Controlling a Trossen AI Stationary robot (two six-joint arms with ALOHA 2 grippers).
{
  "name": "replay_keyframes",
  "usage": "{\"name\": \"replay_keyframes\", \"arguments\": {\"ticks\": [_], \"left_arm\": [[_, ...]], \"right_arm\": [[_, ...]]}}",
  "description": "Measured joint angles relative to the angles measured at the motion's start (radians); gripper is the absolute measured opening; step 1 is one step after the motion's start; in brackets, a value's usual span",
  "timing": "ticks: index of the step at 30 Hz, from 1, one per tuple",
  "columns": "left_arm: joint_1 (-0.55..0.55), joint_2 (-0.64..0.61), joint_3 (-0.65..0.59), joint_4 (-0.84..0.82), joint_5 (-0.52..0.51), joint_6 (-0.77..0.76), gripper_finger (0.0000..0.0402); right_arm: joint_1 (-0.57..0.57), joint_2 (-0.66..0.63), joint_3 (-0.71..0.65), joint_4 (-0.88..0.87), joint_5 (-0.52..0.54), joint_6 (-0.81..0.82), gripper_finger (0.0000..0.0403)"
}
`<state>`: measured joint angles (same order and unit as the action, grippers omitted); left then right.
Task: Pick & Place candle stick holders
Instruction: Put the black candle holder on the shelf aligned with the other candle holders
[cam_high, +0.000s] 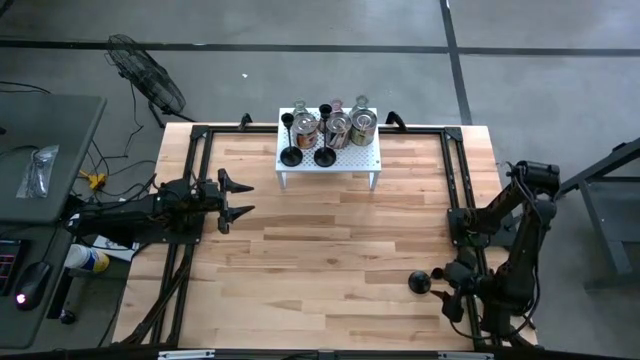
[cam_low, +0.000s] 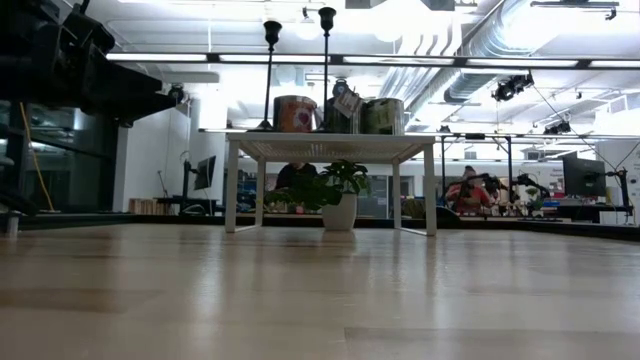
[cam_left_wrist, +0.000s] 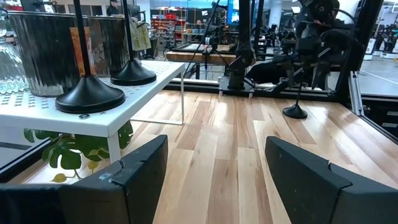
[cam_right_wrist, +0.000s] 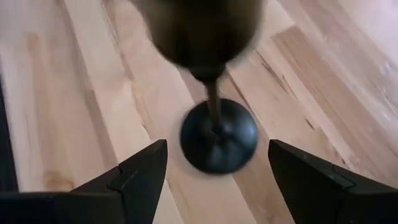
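Pale wood planks form the worktop (cam_high: 330, 230), framed by black rails. Near its right front corner one black candle stick holder (cam_right_wrist: 219, 134) stands upright on its round base, just in front of the right gripper (cam_right_wrist: 217, 171), whose jaws are spread apart and grasp nothing. At the far edge a white perforated rack (cam_high: 330, 160) carries the other holders: two black stemmed ones (cam_left_wrist: 90, 96) in front, with glass jars and metal cans (cam_high: 338, 128) behind. The left gripper (cam_high: 240, 198), jaws released, hovers at the left side, well apart from the rack.

Bare table (cam_high: 330, 250) mid-span; white rack (cam_high: 330, 160) crowds the far edge.
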<state>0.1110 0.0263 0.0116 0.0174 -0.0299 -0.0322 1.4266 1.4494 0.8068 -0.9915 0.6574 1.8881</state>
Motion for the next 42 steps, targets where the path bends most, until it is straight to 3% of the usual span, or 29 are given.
{"name": "replay_keyframes", "arguments": {"ticks": [24,42], "left_arm": [[0.000,0.000,0.000,0.000,0.000,0.000,0.0265],[0.000,0.000,0.000,0.000,0.000,0.000,0.0265]], "right_arm": [[-0.025,0.001,-0.002,-0.044,0.189,-0.035,0.0265],[-0.026,0.000,-0.002,-0.042,0.182,-0.034,0.0075]]}}
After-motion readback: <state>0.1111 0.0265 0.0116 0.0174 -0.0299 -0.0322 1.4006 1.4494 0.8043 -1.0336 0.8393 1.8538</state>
